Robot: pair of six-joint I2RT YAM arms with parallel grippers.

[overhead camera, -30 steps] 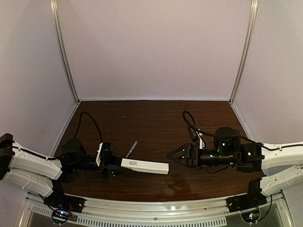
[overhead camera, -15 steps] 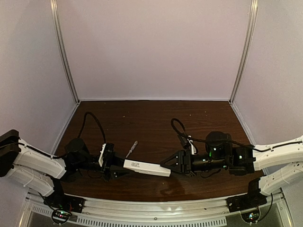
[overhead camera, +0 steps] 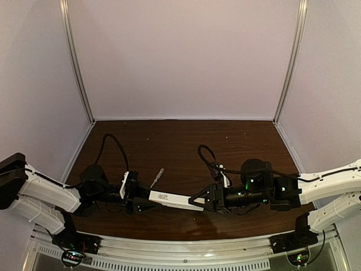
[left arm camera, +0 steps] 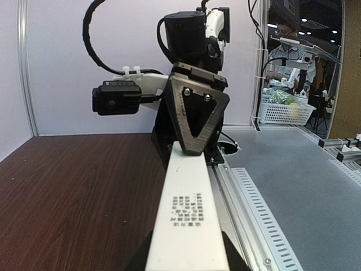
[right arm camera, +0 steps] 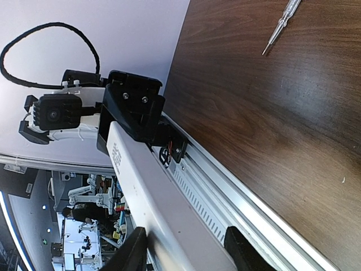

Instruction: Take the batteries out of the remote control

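Observation:
The remote control (overhead camera: 175,199) is a long white bar held off the table between my two arms, printed face up. My left gripper (overhead camera: 138,199) is shut on its left end. In the left wrist view the bar (left arm camera: 186,214) runs away from my left gripper (left arm camera: 186,265) to the right gripper's black triangular finger over its far end. My right gripper (overhead camera: 198,201) is closed around the right end. In the right wrist view the remote (right arm camera: 146,186) fills the gap in my right gripper (right arm camera: 186,254), both fingers against its sides. No battery recess or batteries show.
A thin pale-handled screwdriver (overhead camera: 157,178) lies on the brown table (overhead camera: 186,147) just behind the remote, and also shows in the right wrist view (right arm camera: 280,25). The metal rail (overhead camera: 186,248) runs along the near edge. White walls enclose the sides and back.
My right gripper has moved left and come onto the remote's right end. The left arm has shifted slightly right, carrying the remote with it.

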